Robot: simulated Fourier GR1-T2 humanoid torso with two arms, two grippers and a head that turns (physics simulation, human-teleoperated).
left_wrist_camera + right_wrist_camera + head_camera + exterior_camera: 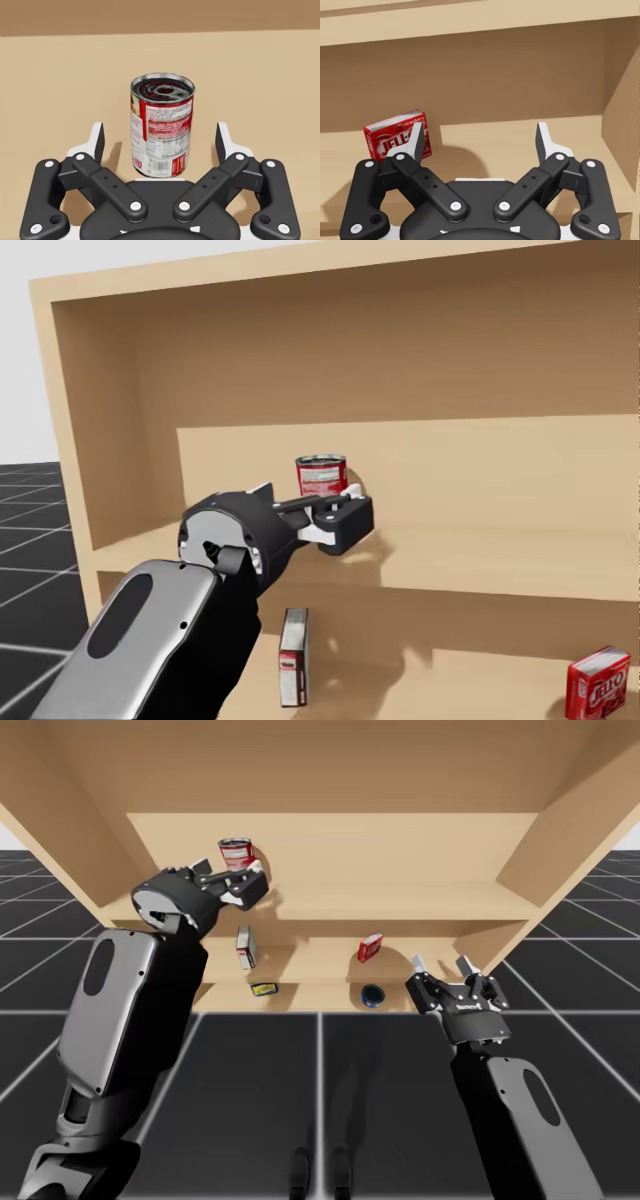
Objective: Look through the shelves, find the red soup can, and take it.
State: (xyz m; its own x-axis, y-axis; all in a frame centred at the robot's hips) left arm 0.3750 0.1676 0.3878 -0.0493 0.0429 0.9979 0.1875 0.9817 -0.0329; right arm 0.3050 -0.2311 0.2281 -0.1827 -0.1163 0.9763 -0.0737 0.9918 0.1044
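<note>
Left gripper (160,132), fingers apart, at upright red soup can (162,120).

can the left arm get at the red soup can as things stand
Probably yes: the left gripper is open, the red soup can stands upright just ahead of its fingers, and nothing lies between.

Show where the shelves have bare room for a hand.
Upper shelf: bare all the way right of the can. Lower shelf: a gap between white box and red box. Crowded at the can, just ahead of the open left end effector.
</note>
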